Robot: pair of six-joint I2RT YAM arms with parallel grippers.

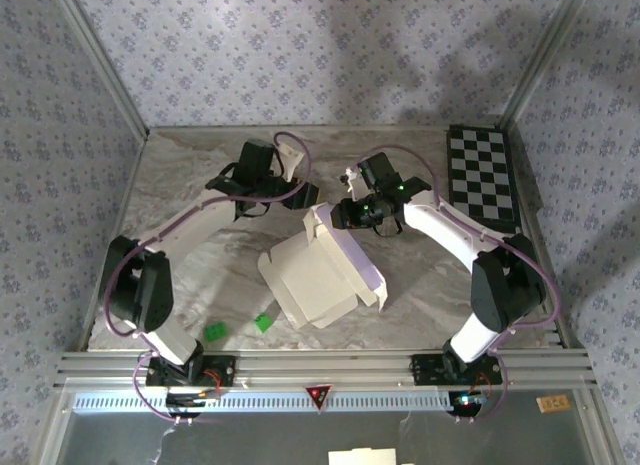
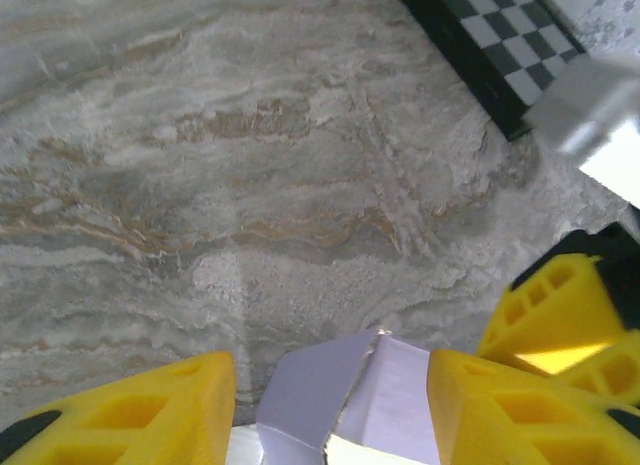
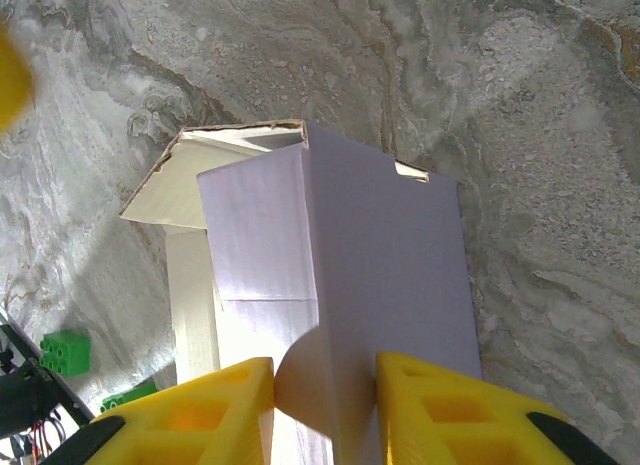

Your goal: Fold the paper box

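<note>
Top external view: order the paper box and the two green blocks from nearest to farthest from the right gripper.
1. paper box, directly at the right gripper, table centre.
2. right green block, near edge, left of the box.
3. left green block, farther left.

A robotics lab cell, shown by wallpapered panels (image 1: 330,45), aluminium rail (image 1: 320,365), marble-look table (image 1: 190,175) and checkerboard (image 1: 483,175).

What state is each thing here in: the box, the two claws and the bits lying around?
box: partly folded, some walls raised, on the table.
left gripper: open, a box flap between its fingers, not pinched.
right gripper: shut on a box wall.
checkerboard: lying flat at the table's far right.
green bits: loose on the table, apart from the box.
</note>
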